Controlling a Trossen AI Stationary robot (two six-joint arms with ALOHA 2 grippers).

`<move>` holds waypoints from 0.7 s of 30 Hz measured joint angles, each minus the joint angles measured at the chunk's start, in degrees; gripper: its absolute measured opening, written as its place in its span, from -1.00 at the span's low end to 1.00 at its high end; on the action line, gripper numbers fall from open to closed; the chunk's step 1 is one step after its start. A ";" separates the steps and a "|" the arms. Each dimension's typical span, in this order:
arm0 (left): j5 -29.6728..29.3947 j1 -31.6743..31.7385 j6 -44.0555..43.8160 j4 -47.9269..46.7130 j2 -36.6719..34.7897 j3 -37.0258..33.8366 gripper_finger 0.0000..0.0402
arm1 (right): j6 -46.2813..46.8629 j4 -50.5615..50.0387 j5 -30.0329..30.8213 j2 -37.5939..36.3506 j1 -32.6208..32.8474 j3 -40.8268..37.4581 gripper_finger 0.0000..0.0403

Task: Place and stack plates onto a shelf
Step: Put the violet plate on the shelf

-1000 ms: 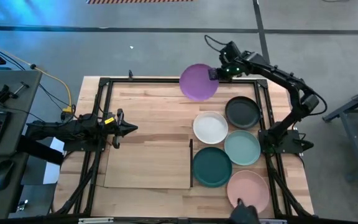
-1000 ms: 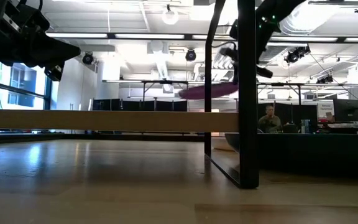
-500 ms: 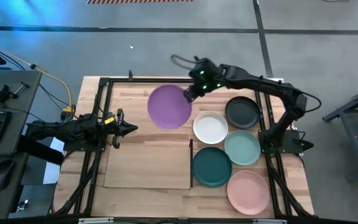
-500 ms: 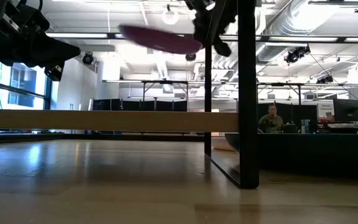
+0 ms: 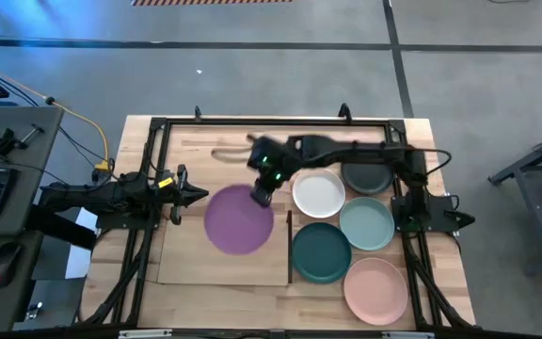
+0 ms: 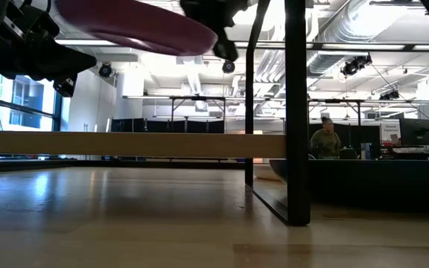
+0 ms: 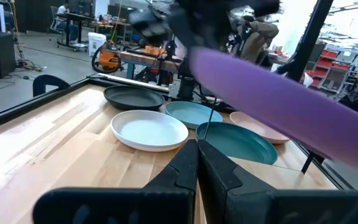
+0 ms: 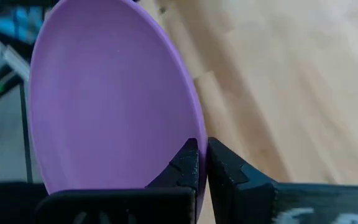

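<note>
From where I sit, my right hand [image 5: 260, 195] is clamped on the rim of the purple plate [image 5: 238, 218], carrying it in the air over the shelf [image 5: 224, 247], with the counter [image 6: 199, 216] well below in the low view. The pinch takes only a thin edge of the plate [image 8: 114, 99], so the risk I see is the disc slipping or swinging in the fingers; any jolt on the way down could let it drop, clip the dark strip [image 5: 289, 247] at the shelf's short edge, or land skewed. A plate has no long axis: it is round. What matters is its tilt, and the left wrist view shows it slanted [image 7: 272, 102], not level, its hollow face turned toward the right wrist camera. I judge it must flatten before release or it will strike rim first and skid.

My left hand [image 5: 196, 195] waits just beside the shelf's far edge, fingers pressed together on nothing, close enough to the plate that a wide swing could brush it.

Farther right the other five lie flat on the counter: pink [image 5: 375, 289], teal [image 5: 321, 252], mint [image 5: 366, 224], white [image 5: 318, 192], black [image 5: 367, 175]. My right arm reaches across above the white and black ones, so a sagging elbow could nudge them
</note>
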 joint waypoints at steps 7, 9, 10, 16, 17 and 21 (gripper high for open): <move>0.02 -0.01 -0.02 0.02 0.01 0.01 -1.00 | -3.73 -2.15 2.35 5.49 4.00 2.42 -1.00; 0.02 0.00 -0.02 0.02 0.00 0.00 -1.00 | -4.96 -3.10 4.06 6.76 4.64 2.40 -1.00; 0.00 -0.02 -0.02 0.02 0.02 0.02 -1.00 | -5.52 -3.16 4.28 7.24 4.82 2.40 -1.00; 0.00 0.00 -0.02 0.02 0.02 0.02 -1.00 | -5.86 -4.64 3.36 9.83 5.24 2.38 -1.00; 0.00 -0.02 -0.02 0.01 0.01 0.02 -1.00 | -5.91 -5.10 3.32 9.98 5.35 2.38 -1.00; 0.00 -0.02 -0.04 0.02 0.02 0.02 -1.00 | -7.32 -6.91 3.16 10.15 5.55 2.38 -1.00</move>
